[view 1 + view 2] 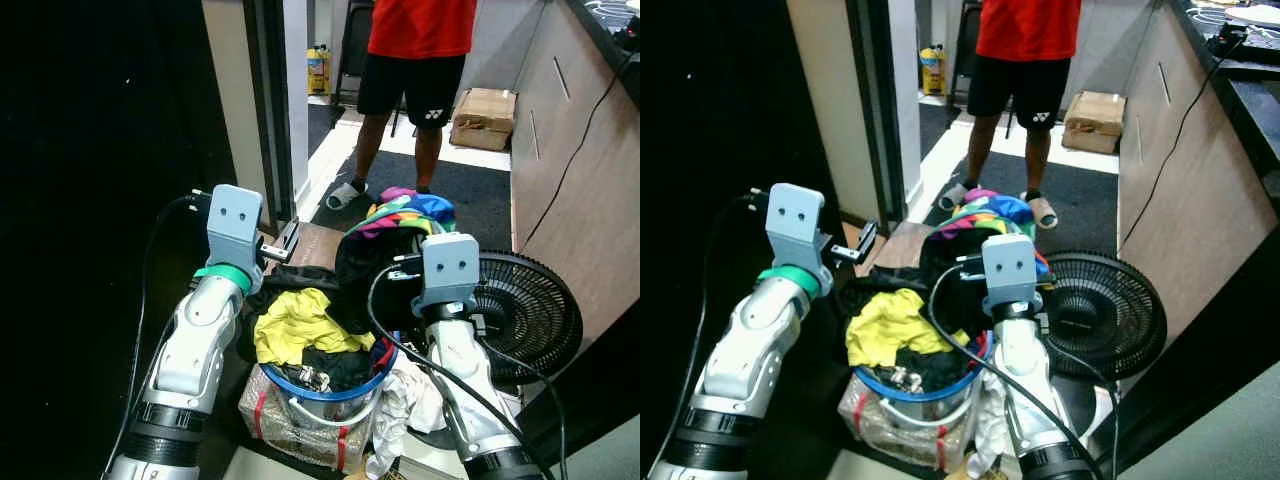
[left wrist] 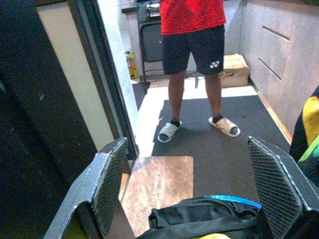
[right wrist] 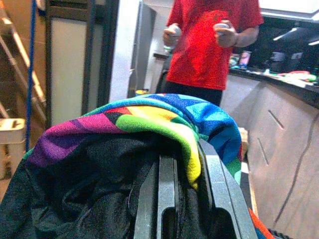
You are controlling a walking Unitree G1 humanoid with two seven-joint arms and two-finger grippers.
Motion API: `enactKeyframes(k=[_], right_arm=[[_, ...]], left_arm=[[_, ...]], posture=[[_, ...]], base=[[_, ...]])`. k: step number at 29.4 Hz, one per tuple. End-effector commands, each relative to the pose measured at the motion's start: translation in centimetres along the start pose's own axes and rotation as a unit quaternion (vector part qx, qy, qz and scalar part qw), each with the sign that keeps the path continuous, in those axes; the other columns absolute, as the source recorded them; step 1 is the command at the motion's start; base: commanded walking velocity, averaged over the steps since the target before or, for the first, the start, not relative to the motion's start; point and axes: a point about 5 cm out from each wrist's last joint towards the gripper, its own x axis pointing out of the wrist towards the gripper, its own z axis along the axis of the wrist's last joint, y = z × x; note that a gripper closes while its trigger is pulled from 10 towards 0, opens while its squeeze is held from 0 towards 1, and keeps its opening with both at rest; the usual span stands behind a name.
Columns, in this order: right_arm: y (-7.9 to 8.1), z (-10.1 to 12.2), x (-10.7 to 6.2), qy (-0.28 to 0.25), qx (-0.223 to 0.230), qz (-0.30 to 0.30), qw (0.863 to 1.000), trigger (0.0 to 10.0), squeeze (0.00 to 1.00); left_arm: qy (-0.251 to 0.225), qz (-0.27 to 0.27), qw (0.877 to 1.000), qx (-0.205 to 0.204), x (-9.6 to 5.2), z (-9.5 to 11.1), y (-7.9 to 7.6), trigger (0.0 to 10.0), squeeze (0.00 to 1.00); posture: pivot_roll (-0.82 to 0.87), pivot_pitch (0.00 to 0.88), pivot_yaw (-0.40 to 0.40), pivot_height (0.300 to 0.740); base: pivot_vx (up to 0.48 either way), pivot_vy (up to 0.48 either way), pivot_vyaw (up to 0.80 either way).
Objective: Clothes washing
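Note:
A blue-rimmed laundry basket (image 1: 330, 392) stands on a wrapped box below me, heaped with a yellow garment (image 1: 295, 322) and dark clothes. My right gripper (image 3: 188, 164) is shut on a black garment with a rainbow-coloured part (image 1: 405, 213), held up over the basket's far right side. The cloth drapes over the fingers (image 3: 217, 194) and hides their tips. My left gripper (image 2: 192, 184) is open above the basket's far left edge, its fingers (image 1: 280, 245) apart with nothing between them. A black cloth (image 2: 209, 219) lies just beneath it.
A person in a red shirt and black shorts (image 1: 415, 60) stands on the dark mat beyond the basket. A black floor fan (image 1: 525, 310) sits right of the basket, and a white cloth (image 1: 400, 400) hangs by it. Cabinets (image 1: 570, 150) line the right; a dark doorway is on the left.

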Motion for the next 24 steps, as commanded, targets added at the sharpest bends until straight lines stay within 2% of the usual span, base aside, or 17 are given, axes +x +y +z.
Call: enactKeyframes(k=[1,13,24], right_arm=[[0.0,0.3,-0.2,-0.01,-0.001,-0.006,1.0,10.0,0.0],[0.3,0.3,0.0,-0.007,0.011,0.001,1.0,10.0,0.0],[1.0,1.4,1.0,-0.025,0.032,0.013,0.999,10.0,0.0]], left_arm=[[0.004,-0.008,1.0,0.002,0.3,-0.1,-0.1,10.0,0.0],[0.0,-0.002,1.0,0.0,0.3,-0.1,0.1,10.0,0.0],[-0.018,0.023,1.0,0.007,0.6,0.9,1.7,10.0,0.0]], posture=[[0.03,0.0,0.128,0.74],[0.05,0.0,0.095,0.74],[0.07,0.0,0.081,0.74]], base=[[0.0,0.0,0.0],[0.0,0.0,0.0],[0.0,0.0,-0.76]])
